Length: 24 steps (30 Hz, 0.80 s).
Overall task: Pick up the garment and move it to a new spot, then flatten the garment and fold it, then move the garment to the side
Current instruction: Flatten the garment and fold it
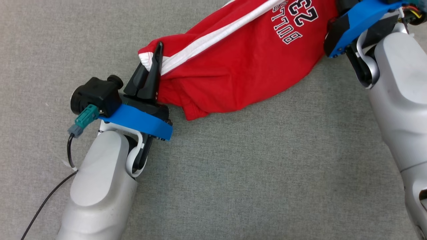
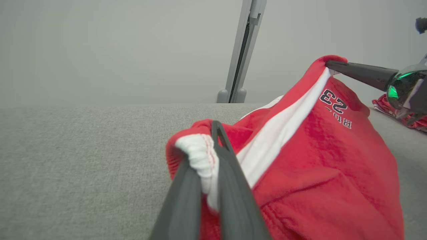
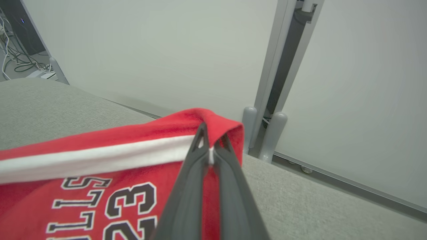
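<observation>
Two grippers are clamped on one garment (image 1: 240, 73). The left gripper (image 1: 159, 50), at centre left of the head view, has its two dark fingers pressed together on a white ribbed edge (image 2: 198, 150) at one end of the cloth. The right gripper (image 3: 211, 143), at the upper right of the head view, is pinched on a red fold at the opposite end.

The garment is red and stretches across the upper middle of the head view between the two grips. It sags in loose folds down to the surface. One white stripe (image 1: 213, 36) runs along its length, and dark lettering with the number 23 (image 3: 110, 200) sits below the stripe.

One more bit of red-and-white cloth (image 2: 382, 105) lies at the right edge of the left wrist view. Too little of it shows to tell what it is.

One black cable (image 1: 46, 200) trails from the left wrist toward the lower left.

Under everything is a grey, woven-looking surface (image 1: 233, 166). Behind it stand pale wall panels (image 3: 150, 50), joined by one grey upright post (image 3: 280, 66) with two rounded feet. A tangle of cables (image 3: 10, 56) lies at the upper left of the right wrist view.
</observation>
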### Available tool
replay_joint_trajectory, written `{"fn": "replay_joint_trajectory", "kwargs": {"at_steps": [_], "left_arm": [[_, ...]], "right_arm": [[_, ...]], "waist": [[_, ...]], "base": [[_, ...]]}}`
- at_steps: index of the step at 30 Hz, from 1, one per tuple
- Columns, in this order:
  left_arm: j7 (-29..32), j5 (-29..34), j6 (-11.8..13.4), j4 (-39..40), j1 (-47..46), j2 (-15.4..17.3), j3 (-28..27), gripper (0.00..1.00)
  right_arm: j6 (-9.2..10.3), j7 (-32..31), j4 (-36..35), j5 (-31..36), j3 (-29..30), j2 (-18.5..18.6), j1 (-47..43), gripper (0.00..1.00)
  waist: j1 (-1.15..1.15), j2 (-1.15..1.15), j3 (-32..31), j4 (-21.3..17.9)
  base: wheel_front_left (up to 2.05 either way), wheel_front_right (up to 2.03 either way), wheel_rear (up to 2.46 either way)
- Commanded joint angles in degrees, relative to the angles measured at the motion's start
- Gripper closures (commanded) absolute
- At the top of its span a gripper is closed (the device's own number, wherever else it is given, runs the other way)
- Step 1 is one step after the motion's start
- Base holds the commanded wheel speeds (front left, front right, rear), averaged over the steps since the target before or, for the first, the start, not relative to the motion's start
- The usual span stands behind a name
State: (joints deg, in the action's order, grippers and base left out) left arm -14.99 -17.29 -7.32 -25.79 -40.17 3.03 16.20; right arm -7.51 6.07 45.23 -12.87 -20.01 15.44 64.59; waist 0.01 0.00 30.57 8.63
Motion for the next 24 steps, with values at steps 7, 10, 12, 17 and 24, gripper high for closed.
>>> {"fn": "replay_joint_trajectory", "kwargs": {"at_steps": [7,10,12,17,24], "left_arm": [[-0.26,-0.73,-0.1,-1.28,-2.51,0.06,0.57,1.0],[-0.26,-0.16,-0.11,-1.39,-2.3,0.04,0.36,0.0],[-0.26,0.03,-0.11,-0.67,-1.33,0.02,0.05,0.0],[-0.26,0.47,0.0,2.42,2.68,-0.01,-0.14,0.0],[-0.24,1.78,0.91,7.72,11.31,0.01,-0.95,0.0]], "right_arm": [[0.04,3.15,9.63,0.51,-1.04,-2.07,6.37,1.0],[0.04,4.73,12.76,0.24,-1.5,-2.52,7.1,0.0],[0.03,5.65,14.49,-0.24,-1.96,-2.69,7.01,0.0],[0.04,7.23,17.48,-1.43,-3.32,-1.76,5.31,0.0],[0.03,8.3,20.97,-3.95,-4.64,0.08,2.24,0.0]], "waist": [[-0.01,0.0,1.91,0.92],[-0.01,0.0,1.51,1.04],[-0.01,0.0,0.81,1.1],[-0.01,0.0,-1.33,1.2],[-0.01,0.0,-4.65,1.88]], "base": [[0.0,0.0,0.0],[0.0,0.0,0.0],[0.0,0.0,0.0],[0.0,0.0,0.0],[0.0,0.0,0.0]]}}
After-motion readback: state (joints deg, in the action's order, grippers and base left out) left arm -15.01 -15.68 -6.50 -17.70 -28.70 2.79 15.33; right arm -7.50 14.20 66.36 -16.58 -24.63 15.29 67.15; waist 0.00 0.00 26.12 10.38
